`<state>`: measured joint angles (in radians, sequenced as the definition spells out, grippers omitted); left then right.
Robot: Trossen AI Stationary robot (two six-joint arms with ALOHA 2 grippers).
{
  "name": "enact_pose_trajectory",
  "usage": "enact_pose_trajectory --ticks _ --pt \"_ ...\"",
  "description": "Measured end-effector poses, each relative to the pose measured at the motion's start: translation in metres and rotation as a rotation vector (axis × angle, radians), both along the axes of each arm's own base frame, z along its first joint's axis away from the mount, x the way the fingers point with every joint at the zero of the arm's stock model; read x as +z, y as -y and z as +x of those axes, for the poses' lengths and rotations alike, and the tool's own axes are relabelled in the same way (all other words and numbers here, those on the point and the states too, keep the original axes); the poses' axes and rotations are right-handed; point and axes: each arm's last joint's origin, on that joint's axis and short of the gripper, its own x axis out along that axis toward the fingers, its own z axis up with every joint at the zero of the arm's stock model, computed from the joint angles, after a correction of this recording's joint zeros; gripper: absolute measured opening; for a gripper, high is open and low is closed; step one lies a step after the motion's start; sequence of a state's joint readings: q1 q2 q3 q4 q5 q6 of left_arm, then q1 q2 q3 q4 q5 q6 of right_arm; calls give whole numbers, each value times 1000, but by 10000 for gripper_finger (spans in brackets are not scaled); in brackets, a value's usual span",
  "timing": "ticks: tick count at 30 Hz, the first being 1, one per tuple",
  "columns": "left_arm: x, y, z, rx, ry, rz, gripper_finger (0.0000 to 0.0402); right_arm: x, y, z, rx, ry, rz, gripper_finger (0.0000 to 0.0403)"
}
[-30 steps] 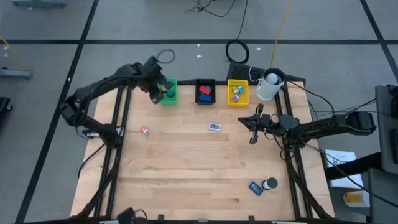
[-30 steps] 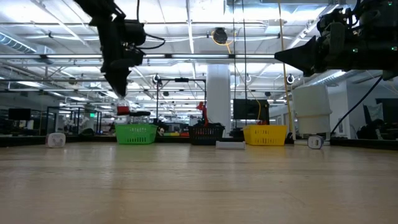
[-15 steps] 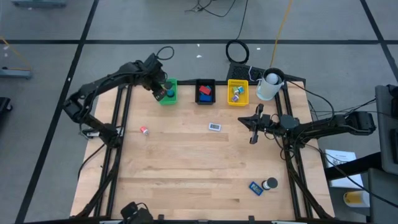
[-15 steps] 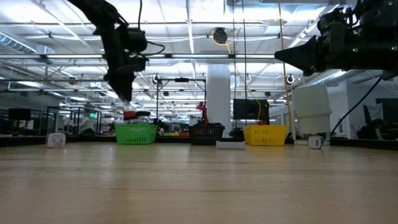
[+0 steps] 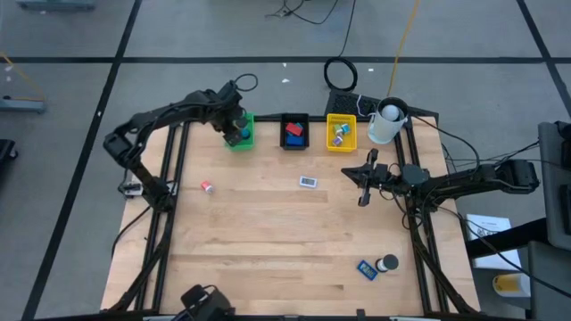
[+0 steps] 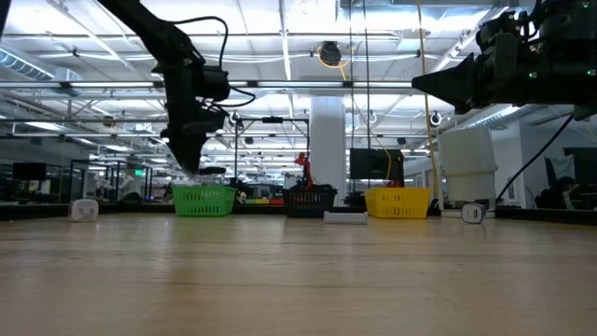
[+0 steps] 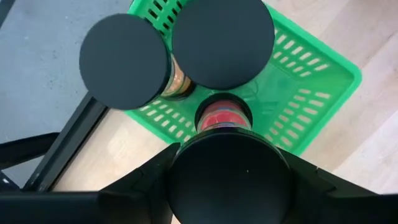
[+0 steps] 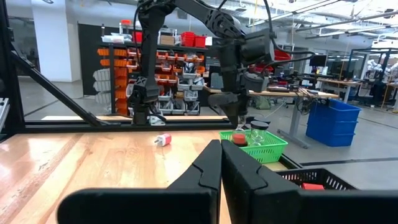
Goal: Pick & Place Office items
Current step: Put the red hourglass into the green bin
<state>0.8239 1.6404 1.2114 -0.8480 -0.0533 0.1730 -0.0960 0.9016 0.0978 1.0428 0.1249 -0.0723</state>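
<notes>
Three small baskets stand in a row along the far edge of the wooden counter (image 5: 268, 241): a green tray (image 5: 244, 131), a black tray (image 5: 294, 131) and a yellow tray (image 5: 341, 132), with a white cup (image 5: 387, 122) just beyond the yellow one. The left gripper (image 5: 234, 125) hangs over the green tray, its jaws clamped on a clear jar with red contents (image 7: 224, 118) and a dark cap; the left wrist view looks straight down on it, poised above the tray's mesh floor, beside two other dark round caps (image 7: 222, 42) already standing inside. In the low view that gripper (image 6: 187, 154) shows just above the green basket (image 6: 203, 199). A blue and a red block (image 5: 293, 132) lie in the black tray, and a few small pale pieces (image 5: 340, 134) lie in the yellow one. Out on the open counter, a tiny red-and-white piece (image 5: 207, 186) sits toward the left side, a small white-framed rectangular item (image 5: 309, 182) lies near the middle, and a blue block (image 5: 367, 268) lies touching or just beside a dark round roll (image 5: 387, 263) near the front right corner. The right gripper (image 5: 362, 185) waits above the counter's right part, in front of the yellow tray, its jaws together and holding nothing; the right wrist view shows its two dark fingers (image 8: 214, 168) meeting edge to edge, pointed across the counter toward the left arm.
</notes>
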Motion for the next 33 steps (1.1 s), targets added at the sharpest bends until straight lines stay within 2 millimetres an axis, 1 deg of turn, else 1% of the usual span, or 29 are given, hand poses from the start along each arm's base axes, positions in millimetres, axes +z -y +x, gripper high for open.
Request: enact_pose_trajectory --ticks 6,10,12,17,20,26,33 --pt "-2 -3 3 2 19 19 209 0 0 0 0 0 0 0" --pt "-2 -3 3 12 21 17 236 0 0 0 0 0 0 0" --pt "-2 -3 3 15 21 16 240 0 0 0 0 0 0 0" --pt "-2 -4 3 17 25 18 222 0 0 0 0 0 0 0" --pt "-2 -4 3 17 25 18 221 0 0 0 0 0 0 0" --pt "-2 -2 5 9 26 18 259 0 0 0 0 0 0 0" --pt "-2 3 10 -17 23 20 267 0 0 0 0 0 0 0"
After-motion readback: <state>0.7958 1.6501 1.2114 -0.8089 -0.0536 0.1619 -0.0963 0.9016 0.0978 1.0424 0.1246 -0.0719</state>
